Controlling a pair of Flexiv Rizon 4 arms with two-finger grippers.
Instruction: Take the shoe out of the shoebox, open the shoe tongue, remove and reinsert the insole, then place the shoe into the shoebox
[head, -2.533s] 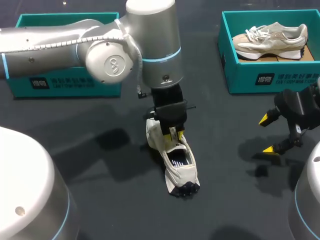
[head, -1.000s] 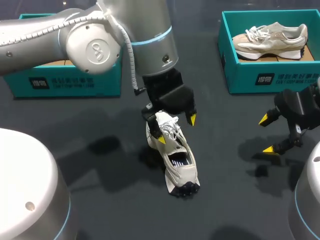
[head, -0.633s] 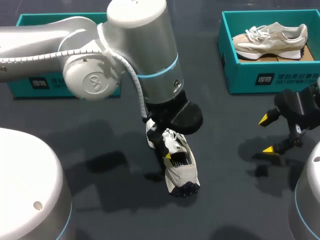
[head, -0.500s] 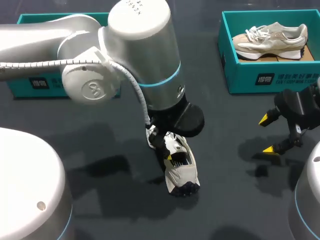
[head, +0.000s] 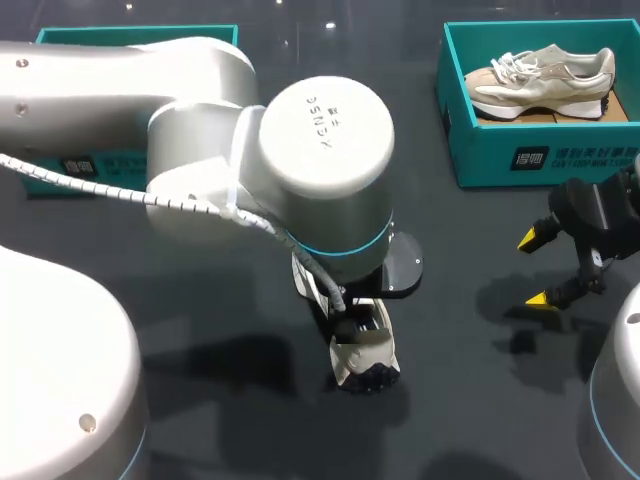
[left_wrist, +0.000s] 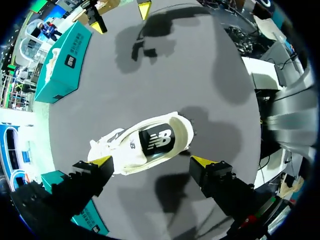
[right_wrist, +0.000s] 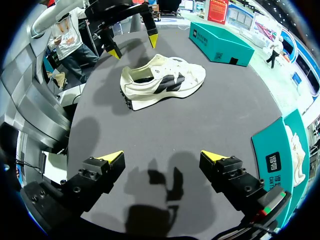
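- Mid-worktop, out of any box: shoe (head: 365, 352), pale, lying on its sole, heel toward the robot. Its mouth faces up, so the dark insole (left_wrist: 156, 141) shows inside and can be reached.
- Directly above the shoe: left gripper (left_wrist: 152, 162), spread wide with nothing held. One yellow tip sits close to the laced forepart and the other stands clear beside the heel. Judged to be lined up for the tongue or insole step.
- Over the shoe in the head view: left arm (head: 200, 120), which hides most of the shoe and its own gripper.
- At the right edge: right gripper (head: 535, 268), spread and empty, well apart from the shoe and parked out of the left arm's way.
- Far right corner: teal shoebox (head: 540, 155) holding a second shoe (head: 540, 75) on its side.
- Far left corner: another teal box (head: 130, 35). It is mostly covered by the arm, so its contents cannot be told; probably where the shoe goes back.
- Task standing, as a judgement: shoe is out, return not yet done.
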